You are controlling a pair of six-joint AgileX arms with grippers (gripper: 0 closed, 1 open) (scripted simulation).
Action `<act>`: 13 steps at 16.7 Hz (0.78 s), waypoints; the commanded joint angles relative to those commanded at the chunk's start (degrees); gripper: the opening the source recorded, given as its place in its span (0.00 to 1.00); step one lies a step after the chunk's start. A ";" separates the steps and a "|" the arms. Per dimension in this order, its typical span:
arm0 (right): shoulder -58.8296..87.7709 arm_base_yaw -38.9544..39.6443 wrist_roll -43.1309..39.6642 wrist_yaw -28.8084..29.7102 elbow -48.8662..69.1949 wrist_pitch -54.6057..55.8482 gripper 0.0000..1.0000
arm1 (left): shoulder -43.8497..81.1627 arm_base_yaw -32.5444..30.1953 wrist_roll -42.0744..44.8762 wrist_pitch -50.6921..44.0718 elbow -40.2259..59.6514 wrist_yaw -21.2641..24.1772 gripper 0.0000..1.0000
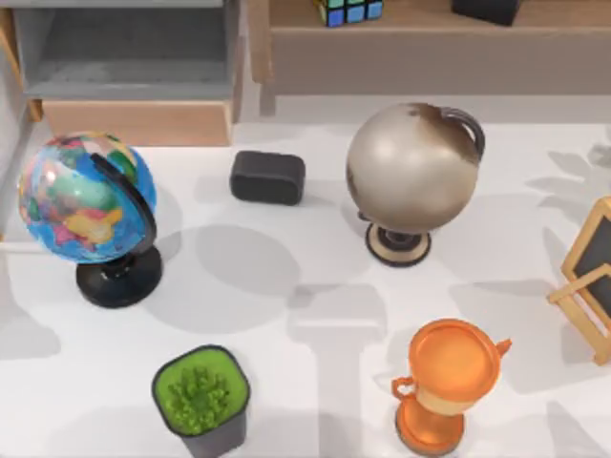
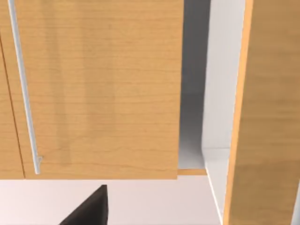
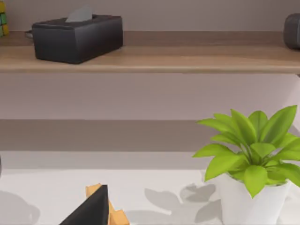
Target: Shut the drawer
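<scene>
1. The drawer [image 1: 134, 91] sits at the upper left of the top view, pulled out, its grey inside open to the camera and its wooden front panel facing the table.
2. In the left wrist view the cabinet door [image 2: 98, 89] is a wide wooden panel with a slim silver handle [image 2: 23, 89] running down it near the left edge; a grey gap shows between the panel and the drawer side [image 2: 267, 108].
3. A dark wedge at the lower left of each wrist view is part of that arm's gripper; I cannot tell whether the left or right fingers are spread or pressed together.
4. On the white table [image 1: 315, 315]: a coloured globe [image 1: 86, 200] at left, a beige globe [image 1: 412, 170] at centre right, a black box [image 1: 267, 177] between them.
5. Lower down stand a green potted plant [image 1: 200, 401] and an orange trophy [image 1: 449, 382].
6. The right wrist view shows a black tissue box [image 3: 77, 38] on a shelf [image 3: 187, 58] and a leafy plant in a white pot [image 3: 251, 164].
</scene>
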 joint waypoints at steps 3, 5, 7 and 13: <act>0.00 0.00 0.00 0.00 0.00 0.00 1.00 | 0.00 0.00 0.00 0.00 0.00 0.00 1.00; 0.00 0.00 0.00 0.00 0.00 0.00 1.00 | 0.00 0.00 0.00 0.00 0.00 0.00 0.85; 0.00 0.00 0.00 0.00 0.00 0.00 1.00 | 0.00 0.00 0.00 0.00 0.00 0.00 0.70; 0.00 0.00 0.00 0.00 0.00 0.00 1.00 | 0.00 0.00 0.00 0.00 0.00 0.00 0.25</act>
